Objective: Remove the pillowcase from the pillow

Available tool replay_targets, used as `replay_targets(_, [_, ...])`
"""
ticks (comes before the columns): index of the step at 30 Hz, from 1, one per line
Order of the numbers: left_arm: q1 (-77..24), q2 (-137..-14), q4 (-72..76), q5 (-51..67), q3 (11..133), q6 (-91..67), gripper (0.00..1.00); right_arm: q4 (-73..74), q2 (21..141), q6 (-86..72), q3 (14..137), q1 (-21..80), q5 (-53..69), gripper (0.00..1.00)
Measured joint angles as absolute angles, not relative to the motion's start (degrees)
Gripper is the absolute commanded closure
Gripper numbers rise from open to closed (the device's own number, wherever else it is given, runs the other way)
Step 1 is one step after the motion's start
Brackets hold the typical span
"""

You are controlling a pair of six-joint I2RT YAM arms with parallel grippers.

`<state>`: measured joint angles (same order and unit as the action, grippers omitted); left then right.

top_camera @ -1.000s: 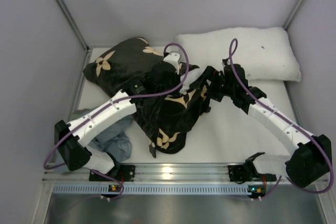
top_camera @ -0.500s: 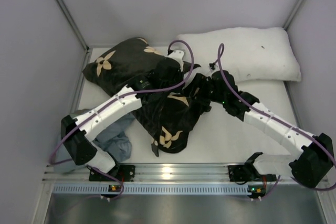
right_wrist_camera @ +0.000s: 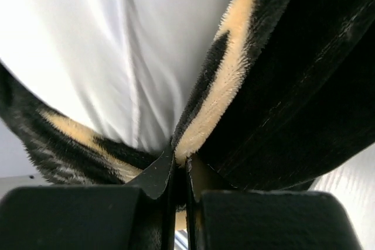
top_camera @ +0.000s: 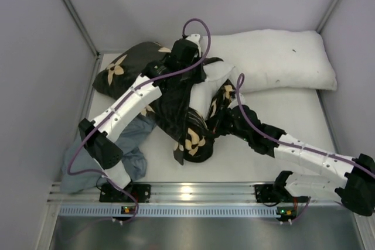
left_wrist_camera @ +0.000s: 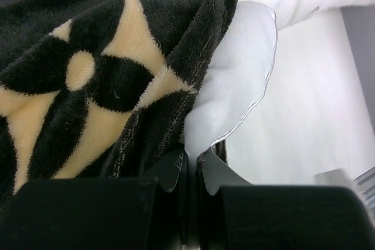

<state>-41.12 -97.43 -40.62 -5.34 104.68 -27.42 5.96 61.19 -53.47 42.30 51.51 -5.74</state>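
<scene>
right gripper (right_wrist_camera: pixel 180 165) has just clamped the pillowcase (right_wrist_camera: pixel 281 86) hem; left gripper (left_wrist_camera: pixel 192 162) still pinches the pillow (left_wrist_camera: pixel 234 80) corner, so peeling can start.

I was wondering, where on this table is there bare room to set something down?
The widest bare patch of table lies between the plain white pillow at the back and the right arm. A narrower strip runs between the pillowcase and the front rail. The left half is crowded: pillowcase, left arm and blue-grey cloth.
</scene>
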Motion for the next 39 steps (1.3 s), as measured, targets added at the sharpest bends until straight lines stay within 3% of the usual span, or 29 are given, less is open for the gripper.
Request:
replay_targets(11, [-33.89, -99.63, -43.88, -4.45, 116.05, -32.08, 1.0, -7.4, 72.9, -53.17, 34.81, 63.26, -10.07, 1.0])
replay_targets(16, [-31.86, -99.57, -44.05, -0.51, 116.57, -34.74, 1.0, -10.13, 75.99, -52.62, 34.57, 62.02, -11.84, 1.0])
replay_targets(20, [-31.35, -95.24, -42.26, 2.48, 110.78, -36.01, 1.0, -9.87, 76.9, -50.61, 35.0, 55.16, -7.73, 1.0])
replay_targets(21, [-31.18, -93.19, -41.78, 3.22, 108.36, -36.14, 1.0, -9.78, 76.9, -50.06, 35.0, 53.21, -6.57, 0.88])
replay_targets(24, [-30.59, -86.35, -40.12, 6.35, 101.14, -35.99, 1.0, -9.37, 76.86, -48.16, 35.03, 44.45, -0.67, 0.33])
replay_targets(27, [-30.0, -80.42, -38.59, 11.46, 94.7, -35.07, 1.0, -7.66, 75.9, -45.32, 35.46, 35.92, 5.98, 0.01])
replay_targets(35, [-37.01, -74.17, -35.9, 22.28, 79.85, -28.53, 1.0, 2.31, 61.65, -41.43, 36.51, 32.05, 12.27, 0.01])
replay_targets(36, [-37.85, -74.22, -35.64, 22.87, 78.54, -27.83, 0.96, 3.4, 59.02, -41.56, 36.36, 31.79, 12.49, 0.0])
replay_targets(37, [-38.63, -74.43, -35.57, 23.31, 77.49, -27.03, 0.82, 4.47, 56.45, -41.8, 36.1, 31.35, 12.64, 0.01])
replay_targets(38, [-39.35, -74.67, -35.4, 23.31, 76.69, -26.39, 0.64, 5.43, 53.78, -42.26, 35.77, 30.7, 12.86, 0.01])
replay_targets(39, [-39.88, -74.94, -35.11, 23.35, 76.18, -25.58, 0.34, 6.31, 51.62, -42.65, 35.51, 30.09, 12.73, 0.01])
